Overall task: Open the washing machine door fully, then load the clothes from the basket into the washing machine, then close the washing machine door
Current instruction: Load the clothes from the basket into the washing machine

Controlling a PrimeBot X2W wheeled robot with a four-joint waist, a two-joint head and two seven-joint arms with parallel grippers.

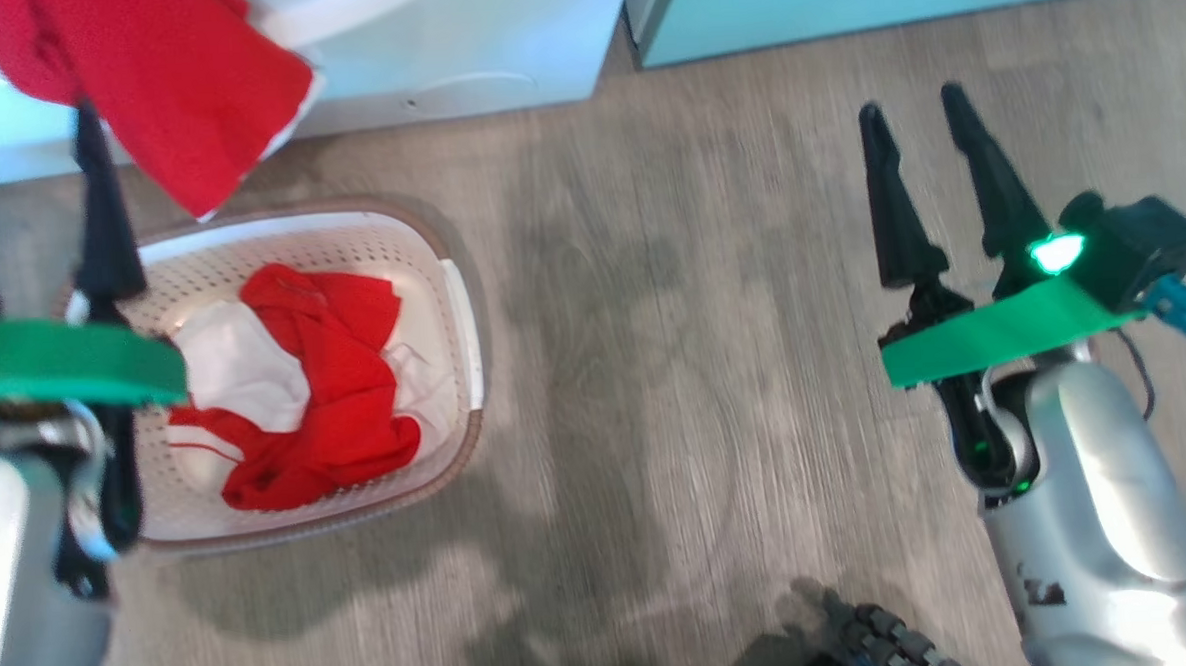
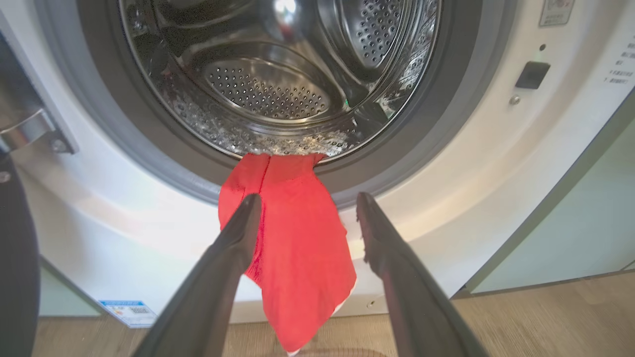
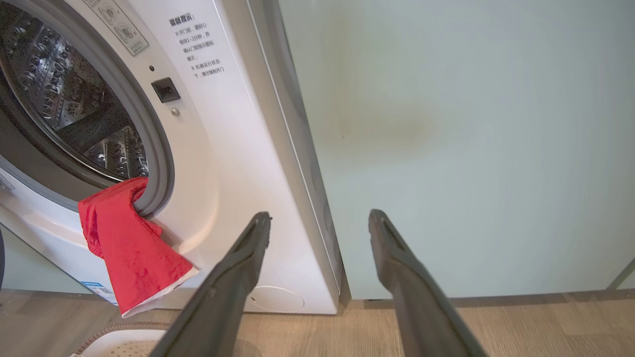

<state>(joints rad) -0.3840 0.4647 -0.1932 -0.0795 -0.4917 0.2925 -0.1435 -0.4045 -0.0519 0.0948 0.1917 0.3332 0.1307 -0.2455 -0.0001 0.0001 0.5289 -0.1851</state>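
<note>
Both claws are spread wide, holding nothing: the left gripper [image 2: 308, 198] faces the washing machine [image 3: 238, 163], the right gripper [image 3: 320, 215] the cabinet [image 3: 471, 148] beside it. 1 red garment [image 2: 292, 238] hangs over the drum [image 2: 278, 89] opening's lower edge. More clothes [image 1: 335, 384], red and white, lie in the basket [image 1: 457, 309] on the floor [image 1: 705, 368]

floor [image 1: 655, 370]: grey-brown wood-look planks | cabinet [image 3: 471, 148]: pale mint-green, plain front | light: soft shadows on floor
</note>
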